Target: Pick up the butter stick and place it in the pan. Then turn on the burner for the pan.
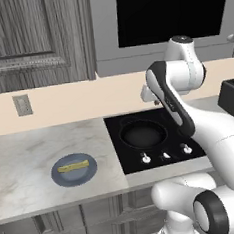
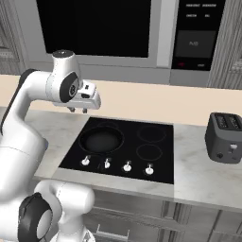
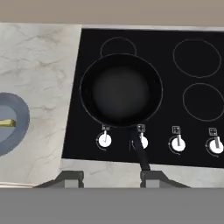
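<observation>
Claw (image 2: 78, 110) released, empty, high above pan (image 3: 121, 90) on cooktop (image 3: 192, 148). Butter stick (image 1: 73, 167) on plate (image 1: 89, 173), at 9 o'clock from pan, on worktop (image 1: 22, 162).

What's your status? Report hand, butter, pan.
Hand open, empty, high above the cooktop. Butter stick on the blue-grey plate, counter left of cooktop. Pan empty on front-left burner. Path clear.
</observation>
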You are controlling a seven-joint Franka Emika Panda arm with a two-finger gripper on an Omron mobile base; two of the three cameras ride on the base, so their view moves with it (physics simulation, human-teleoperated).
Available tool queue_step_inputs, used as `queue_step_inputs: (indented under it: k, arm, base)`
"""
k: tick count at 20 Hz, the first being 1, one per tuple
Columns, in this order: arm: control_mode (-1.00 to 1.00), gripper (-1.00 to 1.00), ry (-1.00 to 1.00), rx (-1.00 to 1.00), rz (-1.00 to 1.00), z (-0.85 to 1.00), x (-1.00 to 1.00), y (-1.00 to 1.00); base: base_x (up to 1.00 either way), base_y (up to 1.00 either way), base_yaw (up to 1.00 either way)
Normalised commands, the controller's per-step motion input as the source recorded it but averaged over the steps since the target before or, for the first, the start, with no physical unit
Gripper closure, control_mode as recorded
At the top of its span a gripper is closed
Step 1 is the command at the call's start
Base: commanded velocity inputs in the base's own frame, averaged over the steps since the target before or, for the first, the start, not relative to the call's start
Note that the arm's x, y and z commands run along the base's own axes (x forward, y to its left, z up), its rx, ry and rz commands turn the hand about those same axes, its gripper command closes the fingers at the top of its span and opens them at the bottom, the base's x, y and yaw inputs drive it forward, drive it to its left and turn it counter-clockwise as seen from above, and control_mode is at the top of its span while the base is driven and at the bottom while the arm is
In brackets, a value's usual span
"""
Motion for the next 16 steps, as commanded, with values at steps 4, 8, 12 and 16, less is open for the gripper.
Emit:
queue_step_inputs:
  k: [4, 8, 12, 16]
  arm:
    - [-1.00, -1.00, 0.04, 0.00, 0.00, -0.02, 0.00, 0.00]
    - [-1.00, -1.00, 0.13, 0.00, 0.00, -0.25, -0.02, 0.02]
    - [-1.00, -1.00, 0.14, 0.00, 0.05, -0.46, -0.12, 0.36]
    - [-1.00, -1.00, 0.11, 0.00, 0.11, -0.31, 0.00, 0.70]
  base:
    - [0.00, 0.00, 0.00]
    - [0.00, 0.00, 0.00]
    - [0.00, 0.00, 0.00]
    - [0.00, 0.00, 0.00]
